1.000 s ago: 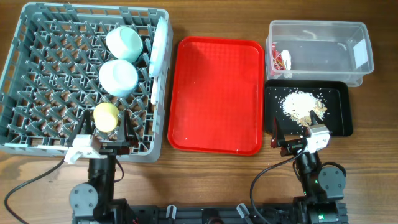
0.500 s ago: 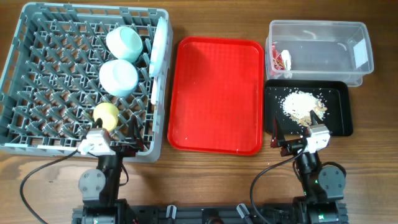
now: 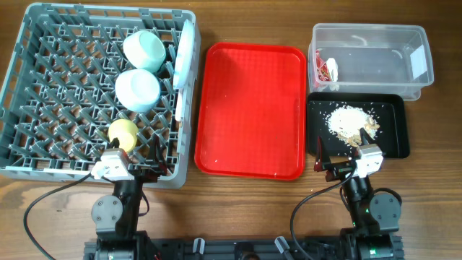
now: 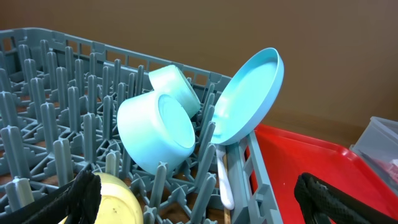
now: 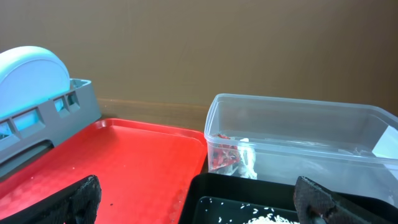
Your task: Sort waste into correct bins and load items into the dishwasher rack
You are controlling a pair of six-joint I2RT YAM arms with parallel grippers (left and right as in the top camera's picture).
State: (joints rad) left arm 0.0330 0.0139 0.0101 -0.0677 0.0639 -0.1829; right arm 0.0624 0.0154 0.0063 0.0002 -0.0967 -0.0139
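The grey dishwasher rack (image 3: 43, 87) holds two mint bowls (image 3: 144, 49) (image 3: 137, 89), a yellow cup (image 3: 123, 133) and a light blue plate (image 3: 185, 54) standing on edge at its right wall. My left gripper (image 3: 133, 157) is open and empty over the rack's front edge, beside the cup. The left wrist view shows the bowls (image 4: 155, 134), the plate (image 4: 249, 93), the cup (image 4: 118, 199) and a white fork (image 4: 225, 186). My right gripper (image 3: 339, 160) is open and empty at the front edge of the black tray (image 3: 393, 137), which holds food scraps (image 3: 350, 121). The red wrapper (image 3: 325, 71) lies in the clear tub (image 3: 372, 50).
The red serving tray (image 3: 251, 108) lies bare between the rack and the bins. In the right wrist view it (image 5: 112, 162) is at the left, with the tub (image 5: 311, 130) and black tray (image 5: 249, 199) ahead. Cables trail along the table's front edge.
My left gripper has shifted a little to the right and back toward the rack's front edge, then stayed still. The right arm has not moved.
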